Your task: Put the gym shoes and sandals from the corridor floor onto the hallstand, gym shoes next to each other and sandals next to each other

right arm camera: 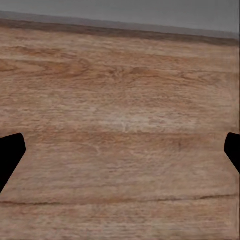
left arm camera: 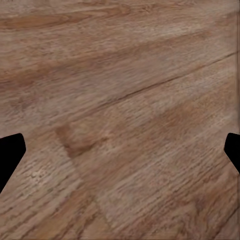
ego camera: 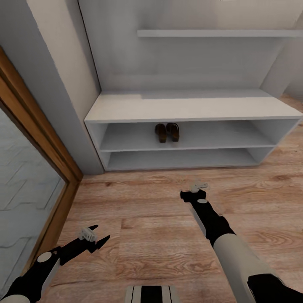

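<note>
We face the pale grey-white hallstand [ego camera: 189, 107] with two open tiers; the pair of brown leather sandals [ego camera: 167, 131] already sits side by side on its upper tier, long axes pointing into the rack. Our left gripper [ego camera: 96, 236] and right gripper [ego camera: 192, 192] both hang with fingers spread and nothing between them over the light brown wood-plank floor [ego camera: 147, 223]. The right one is nearer the rack, and we see no sneakers here

Home corridor / entryway, simulator render.
Wood-plank floor [ego camera: 168, 235], pale grey-white hallstand [ego camera: 189, 107] with bench and two open shoe tiers, brown sandals [ego camera: 167, 132] on upper tier, wall shelf [ego camera: 219, 33] above, wood-framed glass panel [ego camera: 29, 176] at left.
</note>
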Robot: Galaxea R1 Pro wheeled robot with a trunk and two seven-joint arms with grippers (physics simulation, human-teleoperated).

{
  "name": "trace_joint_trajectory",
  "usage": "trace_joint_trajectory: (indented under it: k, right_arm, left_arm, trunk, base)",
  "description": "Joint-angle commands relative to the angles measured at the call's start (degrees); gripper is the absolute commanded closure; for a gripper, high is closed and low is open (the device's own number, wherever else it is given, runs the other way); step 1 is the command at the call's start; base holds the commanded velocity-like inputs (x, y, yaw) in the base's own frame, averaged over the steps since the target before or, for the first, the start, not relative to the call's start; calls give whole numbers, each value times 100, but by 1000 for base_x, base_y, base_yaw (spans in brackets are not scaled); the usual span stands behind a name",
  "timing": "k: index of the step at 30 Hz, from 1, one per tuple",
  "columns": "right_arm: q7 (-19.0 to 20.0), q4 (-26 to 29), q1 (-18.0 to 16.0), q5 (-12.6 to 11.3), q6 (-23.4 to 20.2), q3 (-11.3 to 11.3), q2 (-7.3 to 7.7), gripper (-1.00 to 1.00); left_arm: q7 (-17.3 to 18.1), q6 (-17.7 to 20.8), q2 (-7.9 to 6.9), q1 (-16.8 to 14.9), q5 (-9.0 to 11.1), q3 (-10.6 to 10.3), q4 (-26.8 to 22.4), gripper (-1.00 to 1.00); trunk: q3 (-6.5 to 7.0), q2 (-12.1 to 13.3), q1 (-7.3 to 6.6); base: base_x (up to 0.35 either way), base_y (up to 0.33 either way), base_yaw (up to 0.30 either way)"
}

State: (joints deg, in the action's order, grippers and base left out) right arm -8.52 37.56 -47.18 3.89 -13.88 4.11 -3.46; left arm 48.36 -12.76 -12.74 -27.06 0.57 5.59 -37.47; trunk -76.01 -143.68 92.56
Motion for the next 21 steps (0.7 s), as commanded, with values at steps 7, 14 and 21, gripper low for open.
trace_joint_trajectory:
  k: [7,14,21]
  right_arm:
    - [-20,6,310,42,322,19,110,-100]
    - [28,-1,637,36,637,19,370,-100]
    - [529,-66,1117,23,1122,16,832,-100]
  left_arm:
    - [19,-16,0,-1,2,16,3,-100]
    - [2,-16,0,-1,-3,20,3,-100]
    - [-332,-16,0,-1,-4,4,10,-100]
  trunk:
    - [13,-2,-1]
    - [30,-2,-1]
    - [48,-2,-1]
  base:
    - [0,0,-256]
    - [0,0,-259]
    - [0,0,-260]
